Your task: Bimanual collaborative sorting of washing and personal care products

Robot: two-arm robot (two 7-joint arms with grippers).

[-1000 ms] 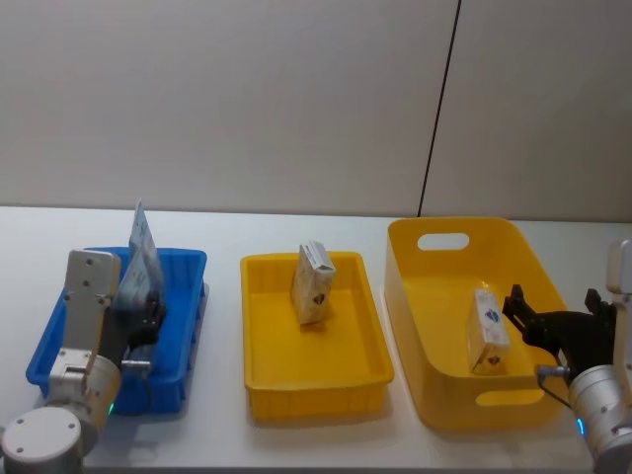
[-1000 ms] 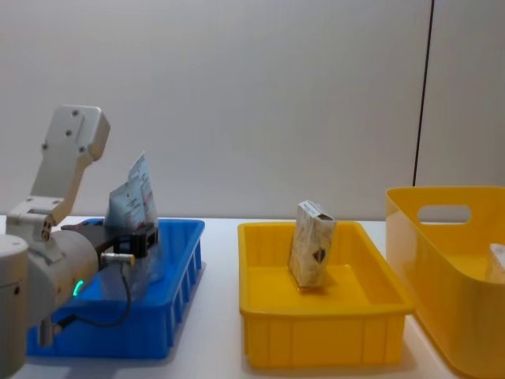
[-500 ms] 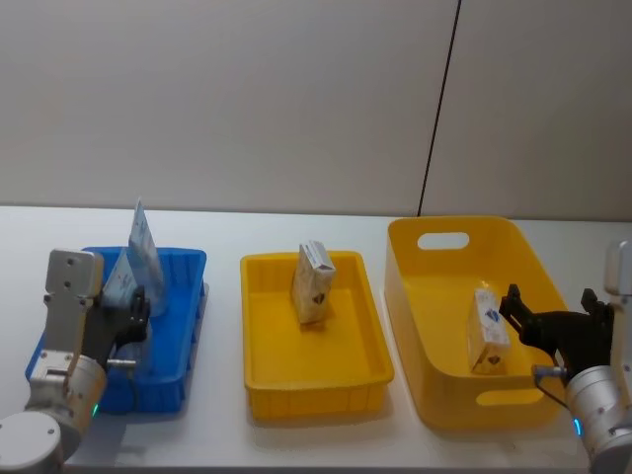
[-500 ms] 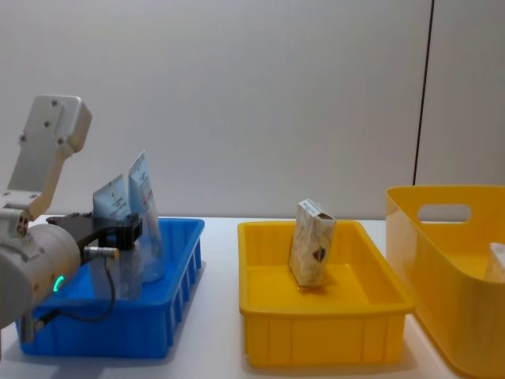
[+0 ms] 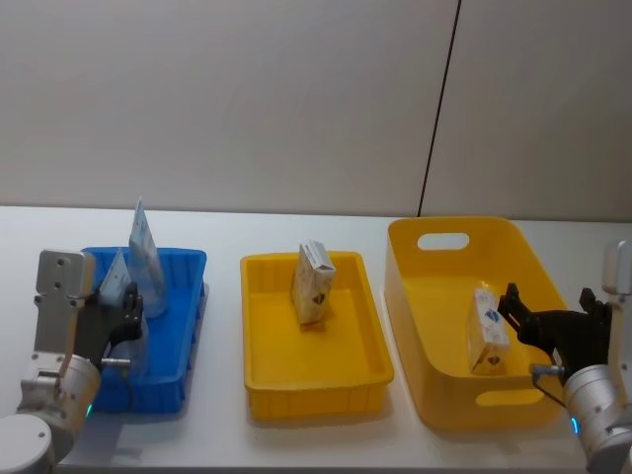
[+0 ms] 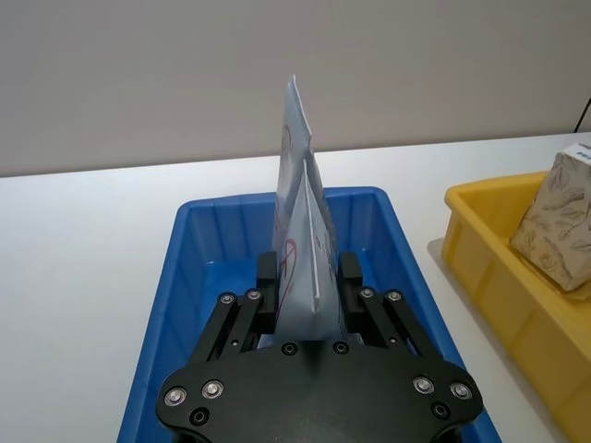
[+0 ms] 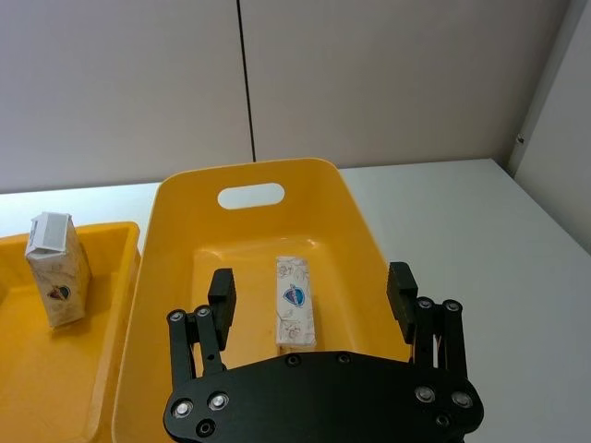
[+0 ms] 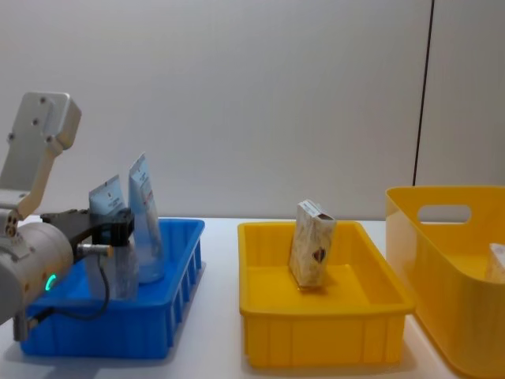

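Clamping tube (image 6: 311,263), base hidden: left end effector (image 6: 308,284)

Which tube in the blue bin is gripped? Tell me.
The nearer tube, clamped in the left gripper; the other tube stands behind it, ungripped.

A bright blue bin (image 5: 183,255), a yellow tray (image 5: 316,395) and a yellow tub (image 5: 400,296) stand out against the white worktop (image 5: 222,434). The taller tube (image 6: 294,129) and the shorter tube (image 6: 305,231) are pale blue-white with thin red line marks. The beige carton (image 5: 313,284) bears a dark emblem under a white top; the cream carton (image 7: 295,300) carries a blue oval. The left pincer (image 6: 308,269) and right pincer (image 7: 311,280) are black.
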